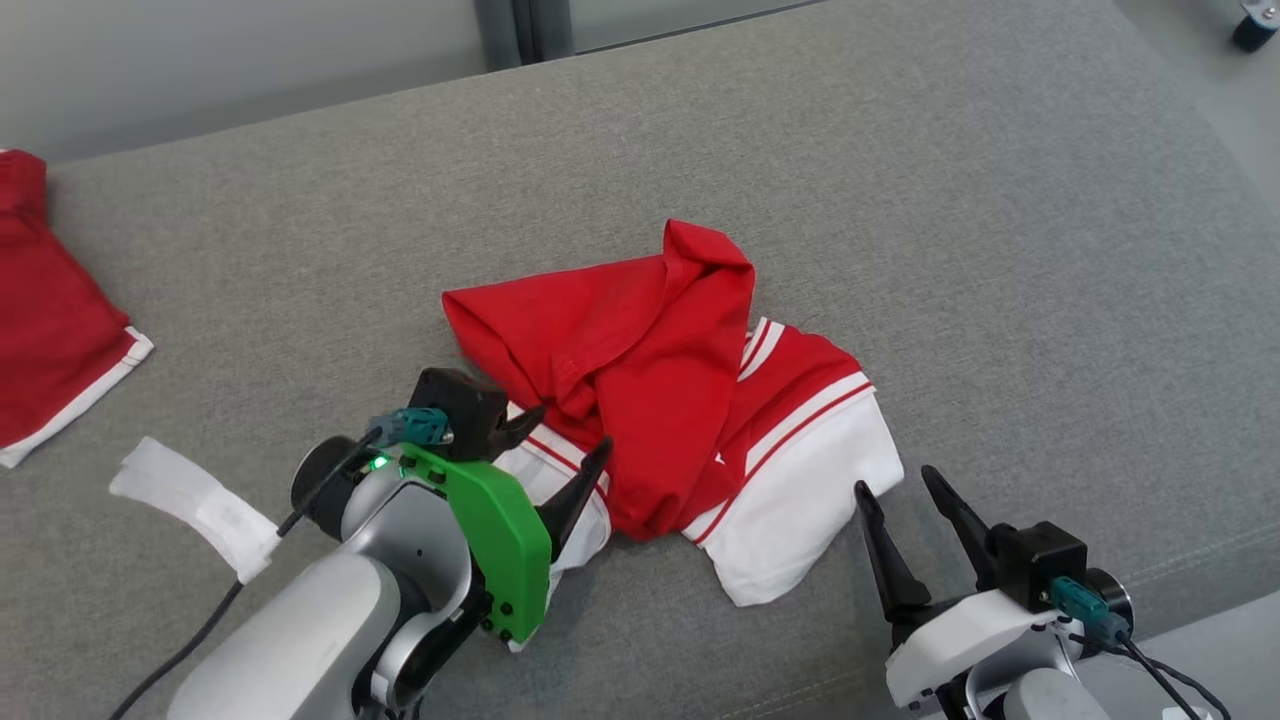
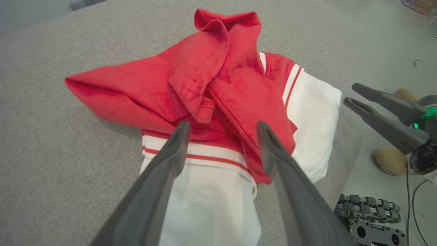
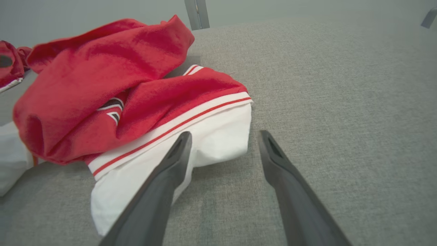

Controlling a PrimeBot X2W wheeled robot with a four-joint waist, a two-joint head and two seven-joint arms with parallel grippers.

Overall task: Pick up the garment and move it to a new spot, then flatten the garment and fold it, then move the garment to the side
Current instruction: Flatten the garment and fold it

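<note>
Nearest, the left gripper [image 1: 574, 428] hovers over the white hem of the garment [image 1: 650, 380], the right gripper [image 1: 894, 478] just beside its right corner; both stand wide open and empty, apparently poised to spread it. Beyond, its red body lies heaped on the grey cushion [image 1: 950, 250].

Two garments on show: crumpled red-and-white fabric garment [image 1: 640, 380], second red white-trimmed garment [image 1: 45, 310]. One white fabric strip [image 1: 190, 500]. Two dark claws: left claw [image 1: 574, 425], right claw [image 1: 894, 479].

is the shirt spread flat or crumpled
Crumpled. The shirt lies in a heap on the couch, its red part bunched in folds over the white parts.
</note>
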